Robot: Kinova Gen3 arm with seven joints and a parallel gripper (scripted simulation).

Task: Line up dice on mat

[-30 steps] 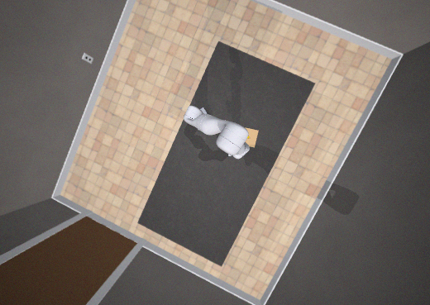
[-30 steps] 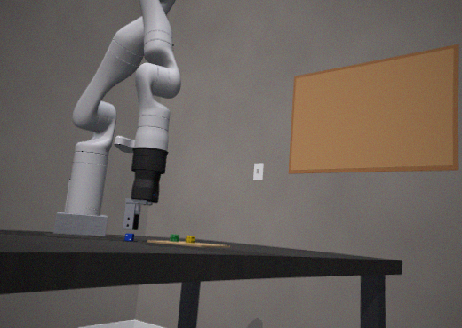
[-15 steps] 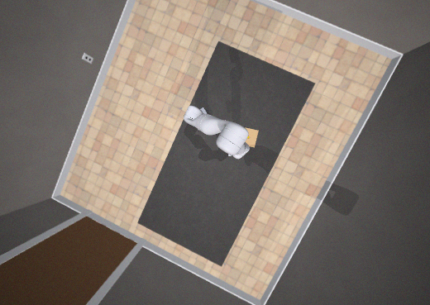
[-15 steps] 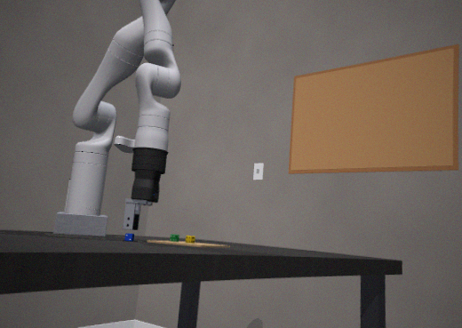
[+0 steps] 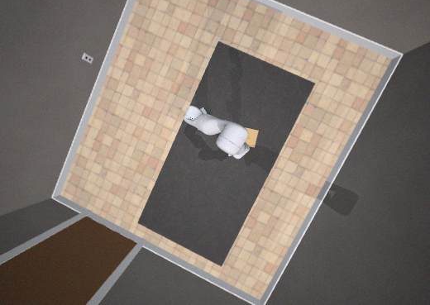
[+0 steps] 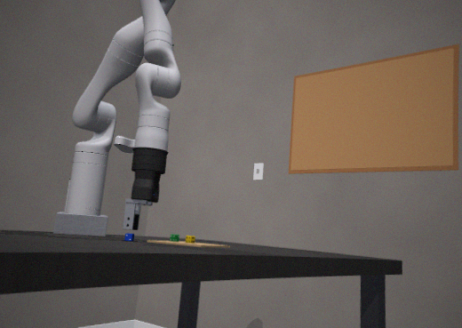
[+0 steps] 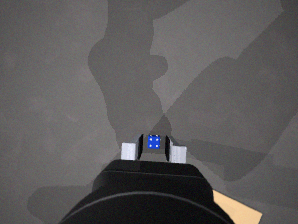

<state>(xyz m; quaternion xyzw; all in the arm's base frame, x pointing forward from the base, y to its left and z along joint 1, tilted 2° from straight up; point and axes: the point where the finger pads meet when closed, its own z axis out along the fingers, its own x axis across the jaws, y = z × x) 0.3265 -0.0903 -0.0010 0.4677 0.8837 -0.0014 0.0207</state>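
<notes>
Blue die [image 6: 129, 237] [image 7: 154, 142]: flat on the dark table, off the mat, four white pips uppermost. Green die [image 6: 174, 237] and yellow die [image 6: 190, 239]: near each other at the mat (their upper faces unreadable). Mat [image 5: 252, 138] [image 6: 209, 244] [image 7: 239, 210]: tan, thin, flat, partly hidden from above.

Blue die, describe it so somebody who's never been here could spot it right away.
On the long dark table, find the tan mat. The blue die sits off it, on the side toward the arm's base, below the open gripper. It shows four white pips on top; its green and yellow neighbours differ in colour.
</notes>
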